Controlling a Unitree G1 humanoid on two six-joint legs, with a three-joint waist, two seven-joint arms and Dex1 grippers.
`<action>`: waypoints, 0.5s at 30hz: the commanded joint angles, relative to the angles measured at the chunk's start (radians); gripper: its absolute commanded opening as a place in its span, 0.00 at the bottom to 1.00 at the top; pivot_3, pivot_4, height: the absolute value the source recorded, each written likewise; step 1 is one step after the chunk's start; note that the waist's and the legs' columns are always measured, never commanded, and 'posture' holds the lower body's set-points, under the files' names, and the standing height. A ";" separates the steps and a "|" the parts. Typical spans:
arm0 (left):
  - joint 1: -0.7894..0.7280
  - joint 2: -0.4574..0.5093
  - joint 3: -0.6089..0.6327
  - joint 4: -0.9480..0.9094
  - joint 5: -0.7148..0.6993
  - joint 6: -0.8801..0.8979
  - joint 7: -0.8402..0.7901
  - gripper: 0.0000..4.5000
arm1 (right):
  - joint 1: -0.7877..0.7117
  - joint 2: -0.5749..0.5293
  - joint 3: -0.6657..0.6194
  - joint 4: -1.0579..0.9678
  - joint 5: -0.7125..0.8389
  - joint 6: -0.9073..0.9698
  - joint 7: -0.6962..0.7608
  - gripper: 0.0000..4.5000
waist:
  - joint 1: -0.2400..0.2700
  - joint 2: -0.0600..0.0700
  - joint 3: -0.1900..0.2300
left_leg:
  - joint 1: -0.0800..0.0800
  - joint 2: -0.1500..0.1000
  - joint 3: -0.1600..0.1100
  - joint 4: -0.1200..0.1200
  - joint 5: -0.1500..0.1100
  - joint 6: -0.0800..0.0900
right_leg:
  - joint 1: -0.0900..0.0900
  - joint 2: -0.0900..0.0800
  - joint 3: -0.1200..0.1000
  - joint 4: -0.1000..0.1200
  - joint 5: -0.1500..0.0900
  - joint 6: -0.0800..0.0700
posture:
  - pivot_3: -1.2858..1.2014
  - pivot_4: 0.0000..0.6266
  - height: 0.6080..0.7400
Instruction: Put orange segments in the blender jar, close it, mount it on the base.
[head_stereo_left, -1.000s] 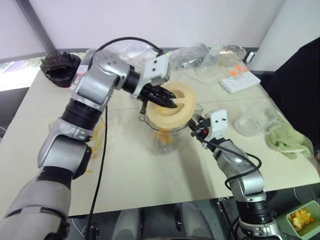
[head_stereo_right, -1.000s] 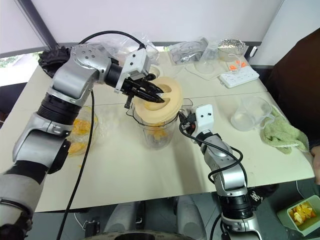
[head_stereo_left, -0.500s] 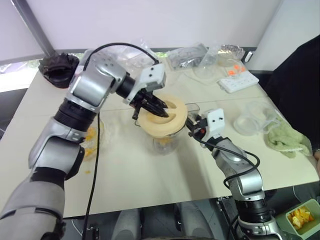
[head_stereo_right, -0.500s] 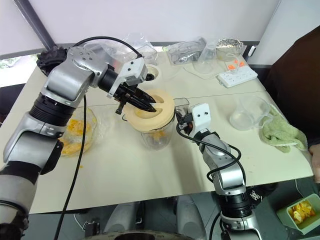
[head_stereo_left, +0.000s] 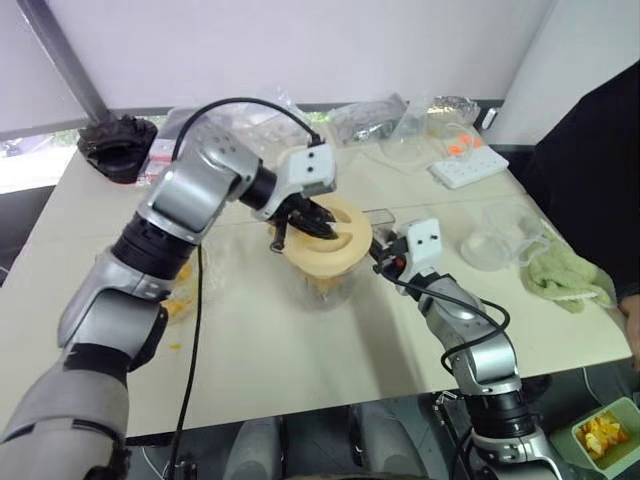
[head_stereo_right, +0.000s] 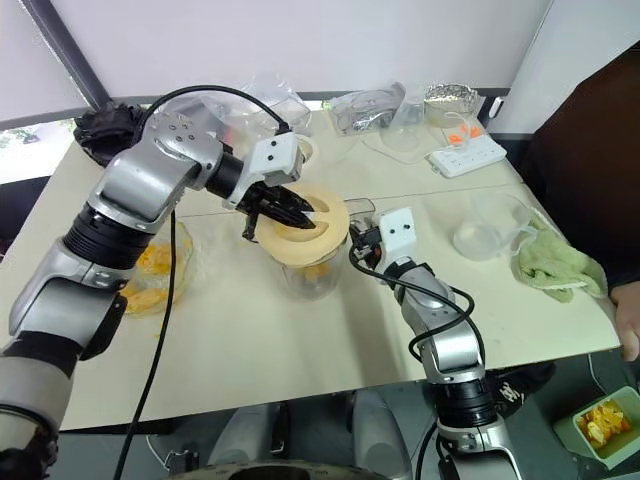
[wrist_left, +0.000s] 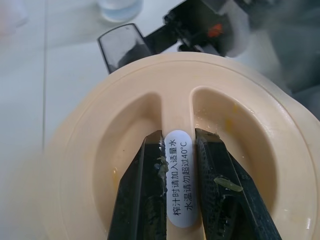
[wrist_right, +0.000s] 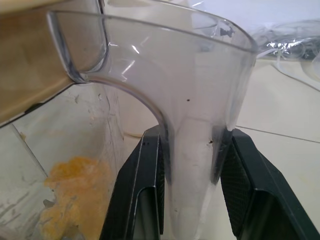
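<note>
Left gripper: its 2 black fingers are clamped on the central ridge of the lid, 1 finger in each recess beside the ridge; a white label with printed characters runs along the ridge between them.
Lid: cream, round, seated across the mouth of the blender jar; whether it is fully pressed home cannot be told.
Right gripper: its 2 fingers are closed on the clear side handle of the blender jar, 1 finger on each flank of the handle.
Blender jar: upright near the middle of the tabletop, between the 2 grippers, its handle turned toward the right edge.
Orange segments: a yellow-orange mass lies in the bottom of the blender jar, seen through its clear wall.
Glass bowl: near the left edge of the tabletop, with more orange fruit in it.
Measuring jug: clear, near the right edge, well apart from the blender jar.
Green cloth: crumpled at the right edge, just beside the measuring jug.
Power strip: white, toward the far right corner.
Black object: at the far left corner; its nature cannot be told.
Green tray: off the tabletop, below its near right corner, holding orange pieces.
Person: a dark sleeve stands beyond the right edge.
</note>
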 joint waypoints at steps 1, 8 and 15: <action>0.064 0.013 -0.078 0.119 0.160 0.104 0.182 0.05 | -0.007 0.005 -0.027 -0.054 -0.006 -0.062 -0.009 0.21 | 0.002 0.001 -0.001 | 0.001 0.000 0.000 0.000 0.000 0.000 | 0.001 0.000 0.000 0.000 0.000 0.000 | 0.52 0.24 1.00; 0.007 -0.045 -0.048 0.203 0.127 0.321 0.287 0.05 | -0.006 -0.011 -0.017 -0.043 -0.043 -0.091 -0.018 0.21 | 0.016 0.003 -0.002 | 0.012 -0.001 -0.008 0.000 0.000 -0.001 | 0.013 -0.001 -0.001 -0.006 -0.002 0.001 | 0.52 0.24 1.00; -0.036 -0.080 -0.019 0.254 0.115 0.426 0.334 0.05 | -0.017 -0.015 -0.022 -0.025 -0.052 -0.112 -0.017 0.21 | 0.017 0.008 -0.005 | 0.011 -0.003 -0.018 -0.003 -0.001 -0.001 | 0.017 -0.003 -0.003 -0.019 -0.002 0.001 | 0.52 0.24 1.00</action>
